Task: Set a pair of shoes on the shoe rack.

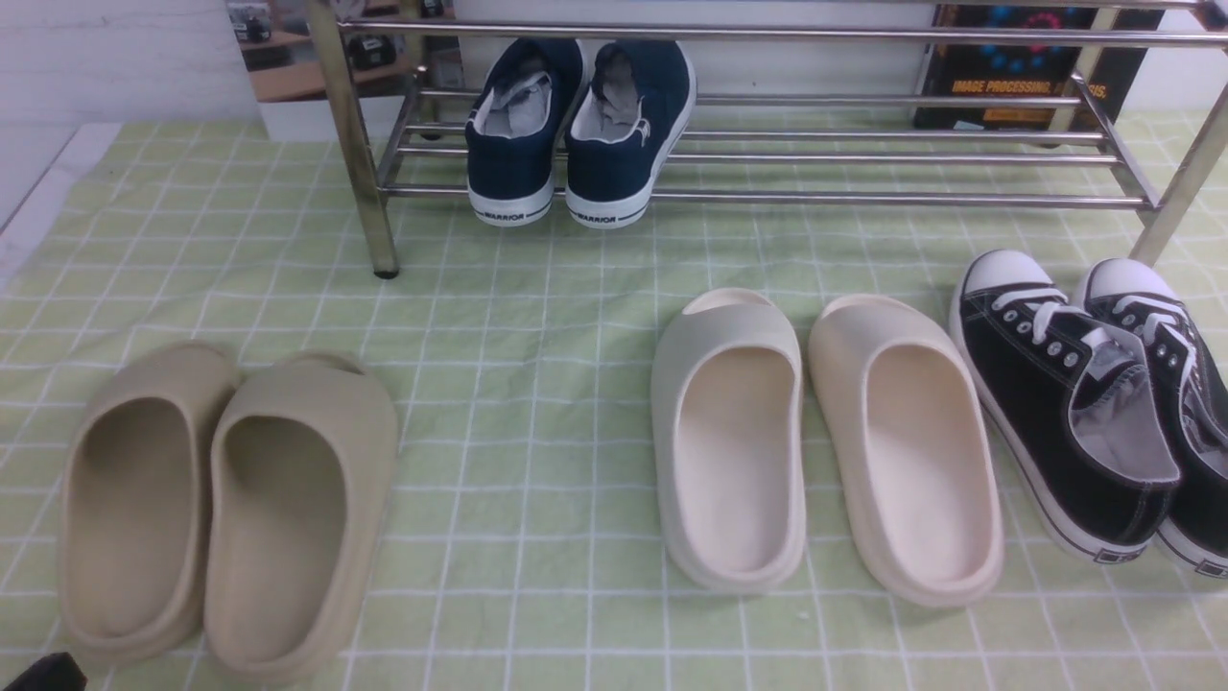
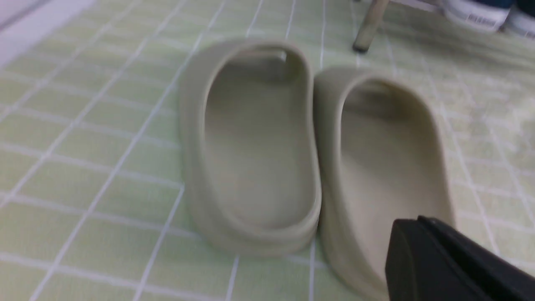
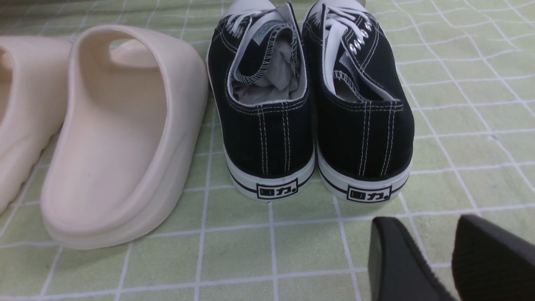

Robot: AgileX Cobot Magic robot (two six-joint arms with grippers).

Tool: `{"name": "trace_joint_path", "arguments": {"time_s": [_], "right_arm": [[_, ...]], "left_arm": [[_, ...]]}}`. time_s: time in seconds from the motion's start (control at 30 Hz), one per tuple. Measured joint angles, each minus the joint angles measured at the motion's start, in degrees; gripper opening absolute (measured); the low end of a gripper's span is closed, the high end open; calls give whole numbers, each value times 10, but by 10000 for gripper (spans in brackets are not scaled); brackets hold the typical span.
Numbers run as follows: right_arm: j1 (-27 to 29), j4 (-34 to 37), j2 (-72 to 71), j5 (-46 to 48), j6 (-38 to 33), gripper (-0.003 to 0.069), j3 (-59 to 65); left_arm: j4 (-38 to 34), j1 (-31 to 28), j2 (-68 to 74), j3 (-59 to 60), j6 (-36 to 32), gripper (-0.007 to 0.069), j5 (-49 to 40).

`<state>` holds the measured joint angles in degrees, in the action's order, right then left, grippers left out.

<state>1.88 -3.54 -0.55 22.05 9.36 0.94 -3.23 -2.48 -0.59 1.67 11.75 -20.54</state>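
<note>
A: Starting with the front view: the pair of shoes (image 1: 580,130), navy canvas with white rubber soles, sits side by side on the lower chrome bars of the shoe rack (image 1: 767,158), far left, heels toward us. Placement looks done; what's left, I'd judge, is keeping both arms back.

B: Left wrist view?

A: Blurred. Tan foam slides (image 2: 315,167), smooth and rounded, touching each other on the green checked cloth (image 2: 83,167). Only one black finger of the left gripper (image 2: 455,263) shows; its jaws are shut, holding nothing.

B: Right wrist?

A: Black lace-up sneakers (image 3: 311,113), stitched canvas, beside a cream slide (image 3: 121,138). Right gripper (image 3: 451,261) jaws parted, holding nothing.
</note>
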Motion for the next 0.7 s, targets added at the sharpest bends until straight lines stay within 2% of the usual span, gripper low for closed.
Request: {"name": "trace_joint_path", "arguments": {"time_s": [0.7], "right_arm": [[0,0,0,0,0,246,0]], "left_arm": [[-7,0,0,1,1,-13,-14]]}}
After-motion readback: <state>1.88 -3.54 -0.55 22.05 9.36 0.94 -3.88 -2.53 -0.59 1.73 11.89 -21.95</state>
